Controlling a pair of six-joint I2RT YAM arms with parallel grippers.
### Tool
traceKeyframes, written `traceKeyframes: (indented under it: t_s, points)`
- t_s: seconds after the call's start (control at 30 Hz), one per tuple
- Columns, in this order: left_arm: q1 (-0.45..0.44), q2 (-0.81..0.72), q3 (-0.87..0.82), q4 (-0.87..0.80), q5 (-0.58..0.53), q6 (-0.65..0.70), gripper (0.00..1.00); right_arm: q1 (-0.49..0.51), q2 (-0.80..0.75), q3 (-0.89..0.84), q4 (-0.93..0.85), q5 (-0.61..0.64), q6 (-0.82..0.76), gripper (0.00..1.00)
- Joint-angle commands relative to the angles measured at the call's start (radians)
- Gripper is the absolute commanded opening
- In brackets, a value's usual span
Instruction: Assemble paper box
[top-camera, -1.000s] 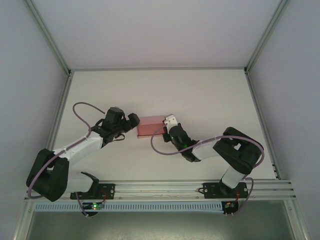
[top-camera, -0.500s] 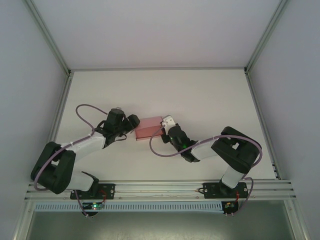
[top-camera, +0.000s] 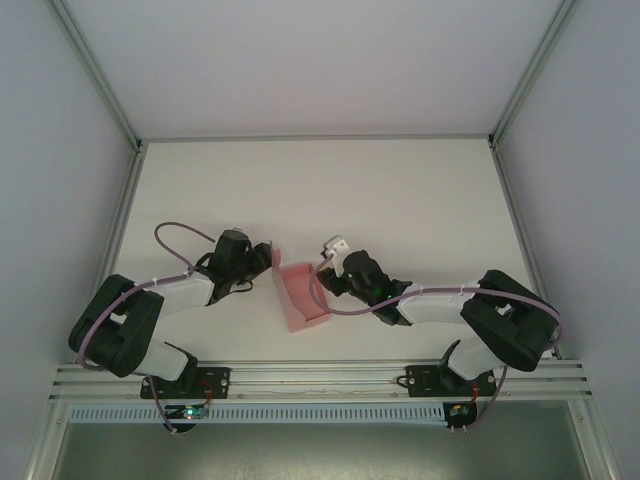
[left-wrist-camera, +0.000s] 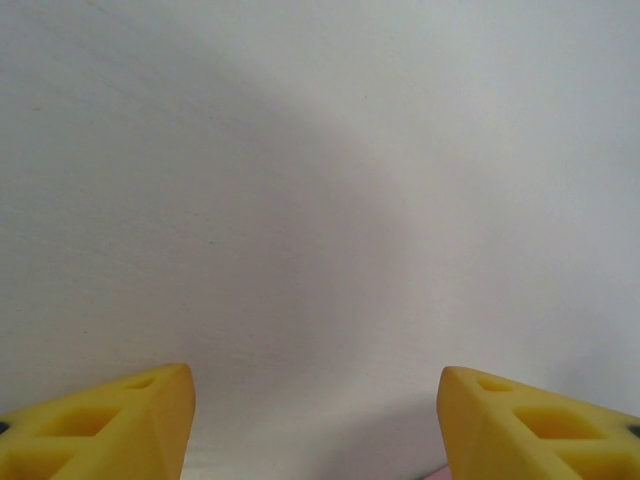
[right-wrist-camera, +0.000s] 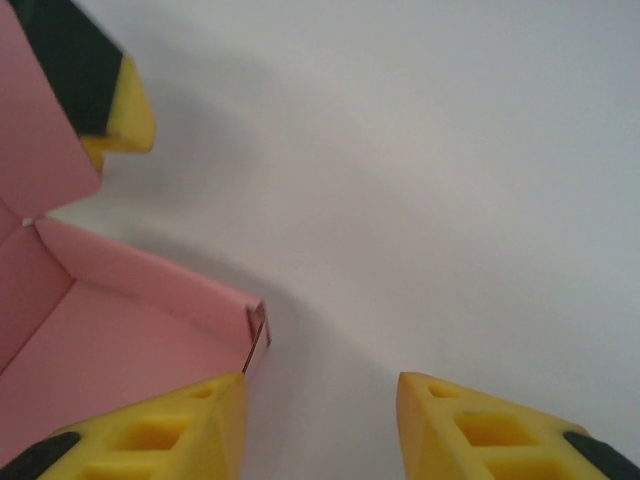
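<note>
The pink paper box (top-camera: 303, 297) lies on the white table as an open shallow tray, set at a slant between my two grippers, with one flap (top-camera: 276, 258) standing up at its far left end. My left gripper (top-camera: 264, 262) sits right against that flap; in its wrist view its yellow jaws (left-wrist-camera: 315, 375) stand apart over bare table. My right gripper (top-camera: 323, 271) is at the tray's right wall. In the right wrist view it is open (right-wrist-camera: 320, 380), its left finger (right-wrist-camera: 190, 420) over the box's corner (right-wrist-camera: 255, 330). The box's inside (right-wrist-camera: 110, 350) shows pink at the left.
The white table (top-camera: 400, 200) is walled by a grey metal frame (top-camera: 115, 240) at the sides and back. A rail (top-camera: 320, 375) with both arm bases runs along the near edge. Purple cables loop off each arm. A left-gripper fingertip (right-wrist-camera: 120, 105) shows in the right wrist view.
The box has come nearer and turned, and now lies open as a tray. My right gripper has opened and let go. Both arms have stayed beside the box.
</note>
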Motion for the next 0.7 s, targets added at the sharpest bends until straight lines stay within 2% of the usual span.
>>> traceKeyframes:
  t_s: [0.0,0.13,0.2,0.27,0.47,0.6,0.67]
  points:
    - [0.007,-0.046,0.022,-0.031,-0.031,0.062,0.66,-0.006,0.004,0.018,-0.062,-0.109,-0.018,0.47]
    - [0.007,-0.103,0.035,-0.092,-0.052,0.099,0.74,-0.031,-0.013,0.07,-0.159,-0.257,-0.156,0.55]
    - [0.007,-0.15,0.035,-0.128,-0.087,0.121,0.88,-0.062,-0.011,0.108,-0.226,-0.321,-0.22,0.55]
    - [0.007,-0.212,0.046,-0.203,-0.136,0.149,1.0,-0.095,-0.002,0.15,-0.293,-0.332,-0.21,0.55]
    - [0.006,-0.36,0.088,-0.521,-0.226,0.215,1.0,-0.117,0.012,0.208,-0.356,-0.391,-0.242,0.61]
    - [0.004,-0.357,0.035,-0.509,-0.129,0.259,1.0,-0.129,0.069,0.249,-0.37,-0.536,-0.317,0.62]
    - [0.004,-0.36,0.013,-0.491,-0.128,0.243,1.0,-0.135,0.117,0.275,-0.375,-0.576,-0.353,0.61]
